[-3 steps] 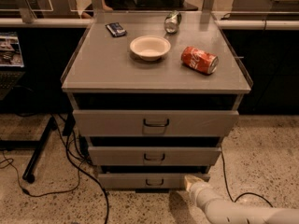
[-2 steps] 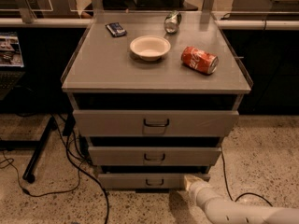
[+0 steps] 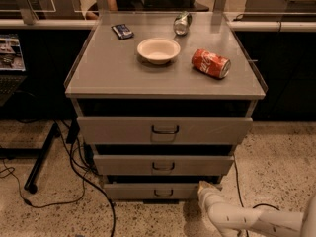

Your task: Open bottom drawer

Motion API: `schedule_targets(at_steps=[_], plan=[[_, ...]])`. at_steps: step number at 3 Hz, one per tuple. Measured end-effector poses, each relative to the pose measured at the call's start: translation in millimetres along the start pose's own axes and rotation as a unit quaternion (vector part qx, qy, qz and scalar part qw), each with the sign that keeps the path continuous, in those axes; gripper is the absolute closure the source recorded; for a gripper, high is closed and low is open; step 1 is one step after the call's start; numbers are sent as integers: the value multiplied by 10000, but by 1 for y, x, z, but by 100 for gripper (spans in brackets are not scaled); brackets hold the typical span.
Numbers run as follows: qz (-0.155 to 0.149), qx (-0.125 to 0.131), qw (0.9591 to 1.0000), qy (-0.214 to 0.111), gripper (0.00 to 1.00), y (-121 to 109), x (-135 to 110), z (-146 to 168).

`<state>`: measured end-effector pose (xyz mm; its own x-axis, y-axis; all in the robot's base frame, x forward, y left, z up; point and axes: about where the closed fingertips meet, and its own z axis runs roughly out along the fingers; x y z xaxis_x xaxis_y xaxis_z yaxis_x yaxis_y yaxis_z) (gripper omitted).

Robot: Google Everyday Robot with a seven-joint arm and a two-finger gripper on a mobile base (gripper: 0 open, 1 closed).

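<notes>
A grey cabinet fills the middle of the frame, and its flat counter [image 3: 108,75] carries four small things. Below the counter sit three grey drawer fronts, each narrower than the one above: the top drawer [image 3: 113,130], the middle drawer [image 3: 123,165], and the bottom drawer [image 3: 131,191] low in the frame just above the speckled floor [image 3: 276,157]. All three stand a little way out, with dark gaps above them, and each has a small dark loop handle at its centre. A white robot arm [image 3: 247,220] reaches in from the lower right corner. Its claw [image 3: 203,188] is at the right end of the bottom drawer's front, to the right of that drawer's handle [image 3: 163,193]; whether it is open, closed or holding anything cannot be told. On the counter, a white bowl [image 3: 158,50] stands near the centre, a red can [image 3: 211,63] lies on its side to the right, a silver can [image 3: 181,23] lies at the back edge, and a dark packet [image 3: 122,31] lies at the back left. Black cables [image 3: 74,157] trail over the floor at the left.
</notes>
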<state>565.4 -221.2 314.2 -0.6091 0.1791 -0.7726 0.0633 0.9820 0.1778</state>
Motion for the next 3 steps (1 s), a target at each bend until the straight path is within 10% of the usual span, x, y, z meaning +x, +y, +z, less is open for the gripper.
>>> schedule_targets(at_steps=[1,3], plan=[[496,649,9963,-258,100,-31,8,32],[864,905,9912,-422,100,-39,10,46]])
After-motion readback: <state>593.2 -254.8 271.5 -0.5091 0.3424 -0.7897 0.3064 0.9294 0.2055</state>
